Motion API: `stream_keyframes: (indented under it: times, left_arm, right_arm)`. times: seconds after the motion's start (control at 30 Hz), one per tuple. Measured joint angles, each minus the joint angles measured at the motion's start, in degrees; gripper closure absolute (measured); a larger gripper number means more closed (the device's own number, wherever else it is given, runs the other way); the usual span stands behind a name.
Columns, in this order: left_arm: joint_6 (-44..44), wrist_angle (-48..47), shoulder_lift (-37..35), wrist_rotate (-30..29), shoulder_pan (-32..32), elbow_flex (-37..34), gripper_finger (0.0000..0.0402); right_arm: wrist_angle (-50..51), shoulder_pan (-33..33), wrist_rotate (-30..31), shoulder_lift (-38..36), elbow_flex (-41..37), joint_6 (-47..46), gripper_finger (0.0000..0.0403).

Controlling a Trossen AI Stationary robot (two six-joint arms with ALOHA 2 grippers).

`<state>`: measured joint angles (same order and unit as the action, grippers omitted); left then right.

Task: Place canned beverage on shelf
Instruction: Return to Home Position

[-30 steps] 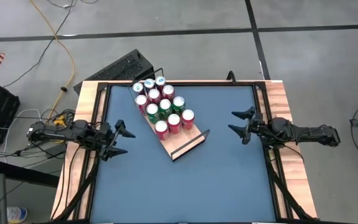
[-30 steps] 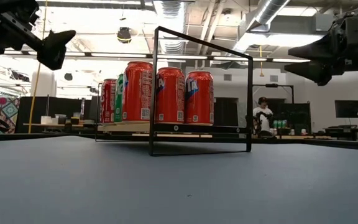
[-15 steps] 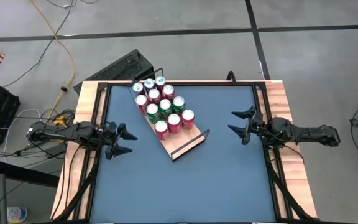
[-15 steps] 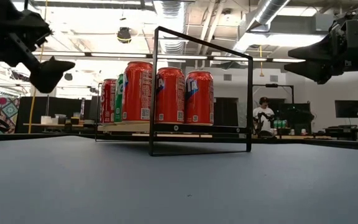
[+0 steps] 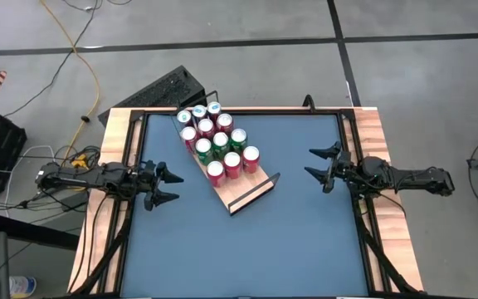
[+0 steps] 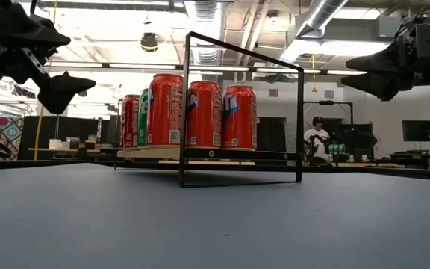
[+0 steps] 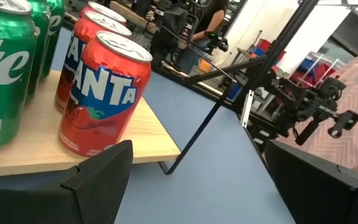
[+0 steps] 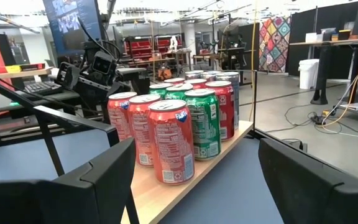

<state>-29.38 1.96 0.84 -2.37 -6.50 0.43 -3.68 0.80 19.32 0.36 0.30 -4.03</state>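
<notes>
Several red, green and blue-topped cans (image 5: pixel 219 141) stand upright in rows on the shelf (image 5: pixel 251 187), a light-wood board lying slantwise on the blue table top, with a black rail (image 6: pixel 241 112) at its near end. The board's near-right end is bare. My left gripper (image 5: pixel 163 187) hovers open at the table's left edge, pointing level toward the shelf, with a red Fanta can (image 7: pixel 101 93) ahead of it. My right gripper (image 5: pixel 320 166) hovers open at the right edge, facing the cans (image 8: pixel 173 137). Neither holds anything.
A black box (image 5: pixel 168 87) lies beyond the table's far edge. Black frame bars (image 5: pixel 351 141) run along the light-wood table edging. The blue table top (image 5: pixel 247 249) is bare on the shelf's near side. A person (image 6: pixel 316 134) sits far back in the room.
My left gripper has tipped downward and rolled about its own axis at the table's left edge, its fingers sinking a little and staying open. The right arm, the shelf and the cans have kept still.
</notes>
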Motion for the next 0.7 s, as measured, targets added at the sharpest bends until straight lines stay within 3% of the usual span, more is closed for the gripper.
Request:
stream_keyframes:
  times: [0.7]
  left_arm:
    - [-0.4, 0.0, 0.0, 0.0, 0.0, 0.0, 0.005]
  right_arm:
    - [0.0, 0.0, 0.1, 0.0, 0.0, 0.0, 0.0074]
